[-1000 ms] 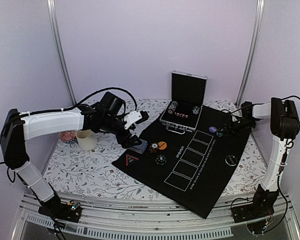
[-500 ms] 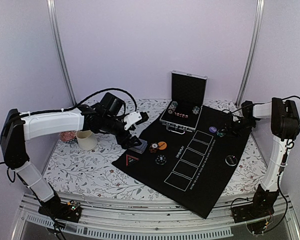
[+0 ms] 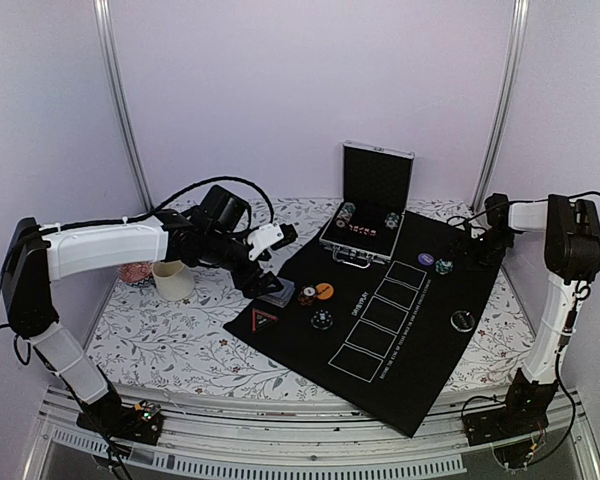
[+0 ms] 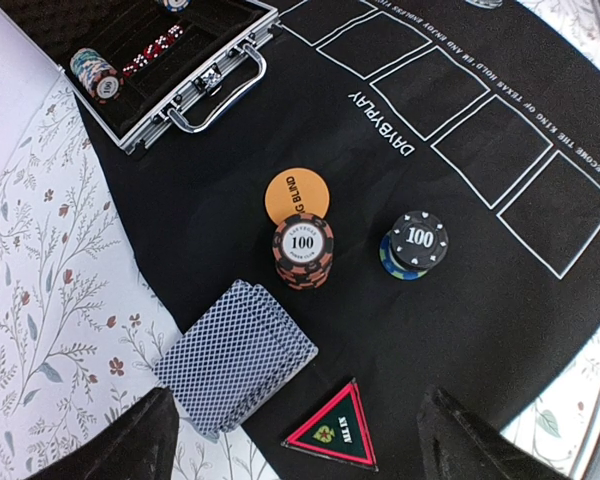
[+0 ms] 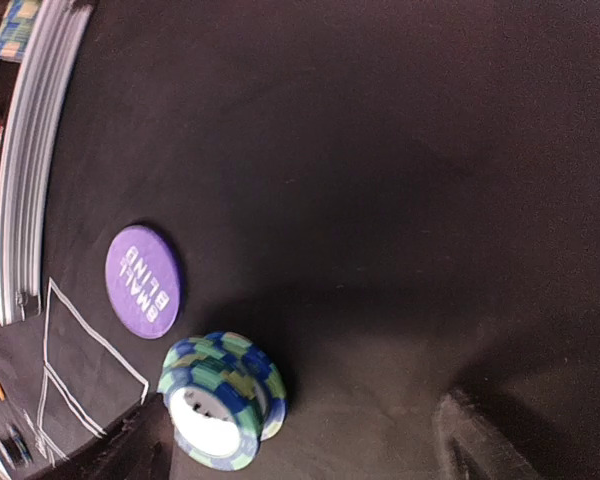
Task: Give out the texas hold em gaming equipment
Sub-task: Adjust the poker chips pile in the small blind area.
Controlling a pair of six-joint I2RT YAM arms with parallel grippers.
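The blue-green chip stack (image 5: 223,400) is standing on the black mat (image 5: 380,150), just beside the purple small-blind disc (image 5: 143,280), so I am judging this placement finished. My right gripper (image 5: 300,450) is hanging near it, fingers spread wide with nothing between them.

On the left, the splayed deck of cards (image 4: 235,355) is lying across the mat's edge, near the red 100 stack (image 4: 302,250), the orange disc (image 4: 296,193) and the black stack (image 4: 415,243). My left gripper (image 4: 290,440) is hovering over the cards, wide open and empty.

Next I am probably needing to come down on the deck and pinch cards cleanly.

Compared with a second ago, my right gripper has let go of the chips and drawn back to the right. The left gripper has barely shifted.
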